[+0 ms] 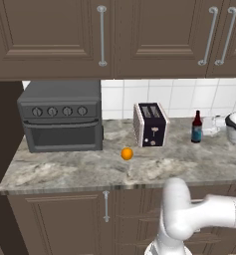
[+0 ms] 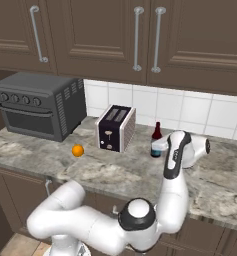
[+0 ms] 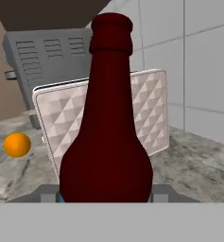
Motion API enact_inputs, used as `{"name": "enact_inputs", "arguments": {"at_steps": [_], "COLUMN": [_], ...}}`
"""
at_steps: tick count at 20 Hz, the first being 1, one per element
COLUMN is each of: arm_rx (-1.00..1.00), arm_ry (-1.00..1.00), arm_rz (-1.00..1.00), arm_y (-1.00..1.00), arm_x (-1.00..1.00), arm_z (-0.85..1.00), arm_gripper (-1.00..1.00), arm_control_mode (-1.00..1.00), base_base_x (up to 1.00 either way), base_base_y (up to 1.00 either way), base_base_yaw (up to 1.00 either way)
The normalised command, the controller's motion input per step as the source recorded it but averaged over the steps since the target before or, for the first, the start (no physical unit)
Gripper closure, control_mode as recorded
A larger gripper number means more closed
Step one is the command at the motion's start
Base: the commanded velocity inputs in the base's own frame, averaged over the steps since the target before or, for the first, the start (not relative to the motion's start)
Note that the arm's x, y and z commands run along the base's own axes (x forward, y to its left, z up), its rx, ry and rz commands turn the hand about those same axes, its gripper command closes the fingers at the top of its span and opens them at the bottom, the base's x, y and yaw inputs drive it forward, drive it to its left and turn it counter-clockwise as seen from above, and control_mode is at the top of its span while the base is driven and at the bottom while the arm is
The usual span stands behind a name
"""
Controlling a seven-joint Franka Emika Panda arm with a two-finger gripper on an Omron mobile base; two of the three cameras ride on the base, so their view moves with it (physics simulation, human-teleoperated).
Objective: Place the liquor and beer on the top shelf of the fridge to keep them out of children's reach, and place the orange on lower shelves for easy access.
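Hand view: fingers (image 3: pixel 105 197) clamped low on the beer (image 3: pixel 106 127), which stands near the bench's back edge, beside the toaster (image 2: pixel 115 128). Risk: bottle pivots or slips on lift, since the glass looks smooth; could strike toaster.

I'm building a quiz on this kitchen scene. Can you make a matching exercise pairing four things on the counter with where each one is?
Things:
1. beer
2. orange
3. toaster
4. toaster oven

Places:
A. far left of the counter, under the cabinets
B. middle of the counter, by the tiled wall
C. between the fingers of the gripper
D. loose on the counter, in front of the toaster

Pairs: 1-C, 2-D, 3-B, 4-A
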Motion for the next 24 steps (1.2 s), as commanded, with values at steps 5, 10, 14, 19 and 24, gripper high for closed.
{"name": "enact_inputs", "arguments": {"at_steps": [5, 10, 14, 19, 24], "arm_rx": [-0.07, -0.1, -0.09, -0.07, -0.02], "arm_ry": [0.01, 0.0, 0.0, 0.0, 0.0], "arm_rz": [-0.02, -0.03, -0.04, -0.06, -0.08], "arm_y": [0.0, 0.02, 0.12, 0.31, 0.31], "arm_x": [-0.98, -0.81, -0.62, -0.4, -0.11], "arm_z": [0.4, 0.32, 0.26, 0.23, 0.26], "arm_gripper": [1.0, 1.0, 1.0, 1.0, 1.0], "arm_control_mode": [-1.0, -1.0, -1.0, -1.0, -1.0], "base_base_x": [0.0, 0.0, 0.0, 0.0, 0.0], "base_base_y": [0.0, 0.0, 0.0, 0.0, 0.0], "base_base_yaw": [0.0, 0.0, 0.0, 0.0, 0.0]}}
